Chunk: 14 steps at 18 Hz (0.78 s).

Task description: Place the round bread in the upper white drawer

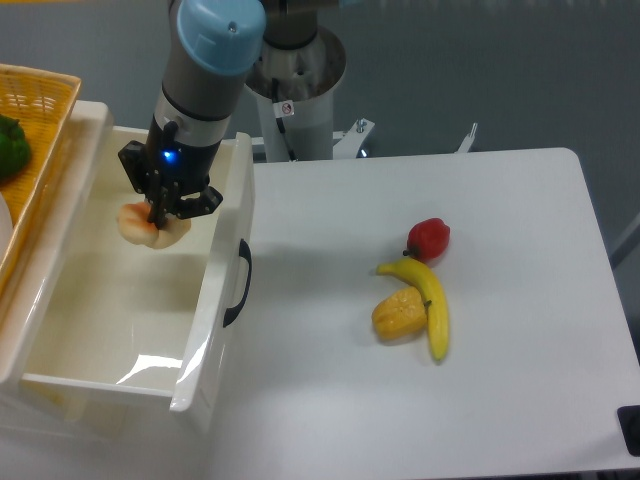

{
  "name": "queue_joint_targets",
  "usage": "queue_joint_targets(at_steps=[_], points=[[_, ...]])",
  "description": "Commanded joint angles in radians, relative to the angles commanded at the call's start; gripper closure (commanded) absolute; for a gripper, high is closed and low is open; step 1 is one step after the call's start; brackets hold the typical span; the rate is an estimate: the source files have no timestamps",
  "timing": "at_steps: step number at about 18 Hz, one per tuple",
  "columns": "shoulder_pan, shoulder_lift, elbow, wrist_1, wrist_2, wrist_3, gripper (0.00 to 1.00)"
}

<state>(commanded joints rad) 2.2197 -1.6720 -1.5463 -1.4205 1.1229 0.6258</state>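
The round bread (pixel 138 225), a pale tan bun, hangs inside the open upper white drawer (pixel 120 310), above its floor near the back. My gripper (pixel 157 215) is shut on the bread from above, its black fingers pressing into the bun's top. The drawer is pulled out at the left of the table, and its black curved handle (pixel 238 282) faces the table top. Part of the bun is hidden behind the fingers.
A woven yellow basket (pixel 30 130) with a green vegetable (pixel 10 146) sits above the drawer at the far left. On the white table (pixel 480 220) lie a red pepper (pixel 429 238), a banana (pixel 431 300) and a yellow-orange pepper (pixel 398 313).
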Motion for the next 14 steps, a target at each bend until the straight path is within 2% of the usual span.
queue_joint_targets(at_steps=[1, 6, 9, 14], points=[[0.000, 0.000, 0.000, 0.002, 0.002, 0.002, 0.15], [0.000, 0.003, 0.000, 0.002, 0.000, 0.003, 0.12], [-0.002, 0.005, 0.000, 0.003, 0.000, 0.003, 0.01], [-0.002, 0.009, 0.000, 0.002, 0.000, 0.002, 0.00]])
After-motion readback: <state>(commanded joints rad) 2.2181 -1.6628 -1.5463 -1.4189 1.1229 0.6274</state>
